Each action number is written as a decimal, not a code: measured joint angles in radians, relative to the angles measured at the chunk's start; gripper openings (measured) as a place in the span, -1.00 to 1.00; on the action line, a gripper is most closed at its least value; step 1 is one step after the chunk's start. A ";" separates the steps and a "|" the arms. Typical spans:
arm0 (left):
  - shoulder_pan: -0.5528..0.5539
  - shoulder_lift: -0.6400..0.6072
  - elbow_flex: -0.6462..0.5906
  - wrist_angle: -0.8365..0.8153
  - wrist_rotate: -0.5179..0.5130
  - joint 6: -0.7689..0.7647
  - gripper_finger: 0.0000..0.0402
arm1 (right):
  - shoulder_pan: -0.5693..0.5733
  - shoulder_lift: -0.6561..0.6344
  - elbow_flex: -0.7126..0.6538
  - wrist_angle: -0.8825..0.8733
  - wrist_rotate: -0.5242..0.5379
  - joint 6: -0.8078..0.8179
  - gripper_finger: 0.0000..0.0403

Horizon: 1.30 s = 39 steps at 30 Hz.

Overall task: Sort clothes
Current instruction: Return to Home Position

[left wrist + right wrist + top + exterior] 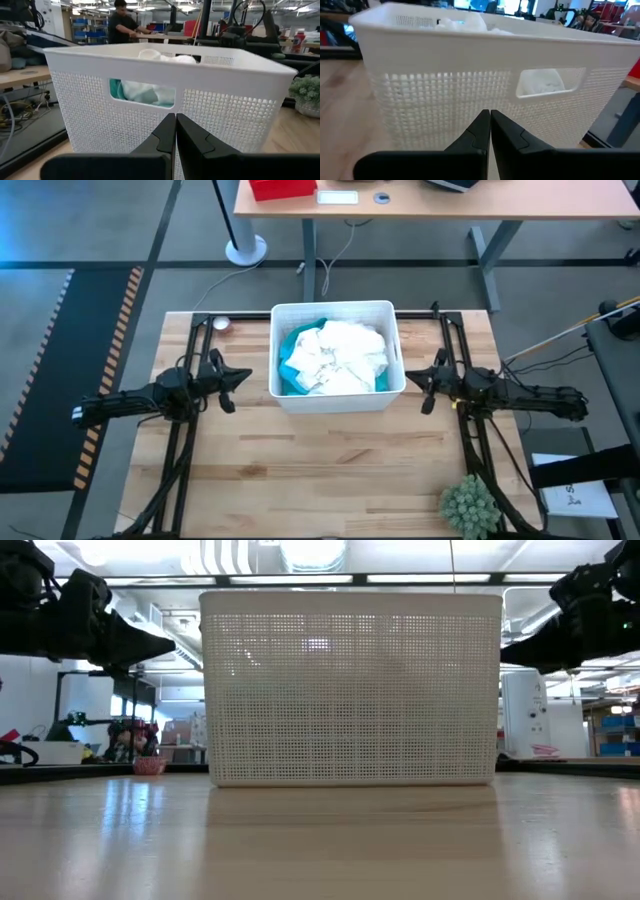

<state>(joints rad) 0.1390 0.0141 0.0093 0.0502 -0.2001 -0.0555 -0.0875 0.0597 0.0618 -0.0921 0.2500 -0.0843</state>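
A white perforated plastic bin stands at the table's middle, toward the far side. In it lie clothes: a white lacy garment on top and a turquoise one at its left. The white and turquoise cloth also show through the bin's handle hole in the left wrist view. My left gripper hovers just left of the bin, shut and empty. My right gripper hovers just right of the bin, shut and empty. Both point at the bin's side walls.
A small green plant stands at the table's near right corner. A small pinkish object lies at the far left corner. A second table with a red box stands beyond. A person stands in the room behind.
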 joint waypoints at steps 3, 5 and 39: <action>0.000 0.000 0.000 0.000 0.000 -0.005 -1.00 | 0.000 -0.009 -0.001 0.005 -0.003 -0.001 -1.00; 0.000 -0.003 0.000 0.000 0.000 -0.005 -1.00 | 0.000 -0.011 -0.001 0.001 -0.002 0.005 -1.00; 0.000 -0.012 -0.001 0.009 -0.027 0.014 -1.00 | 0.000 -0.005 0.004 -0.002 -0.006 0.023 -1.00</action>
<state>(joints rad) 0.1390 0.0021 0.0086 0.0589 -0.2268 -0.0413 -0.0875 0.0551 0.0654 -0.0937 0.2443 -0.0610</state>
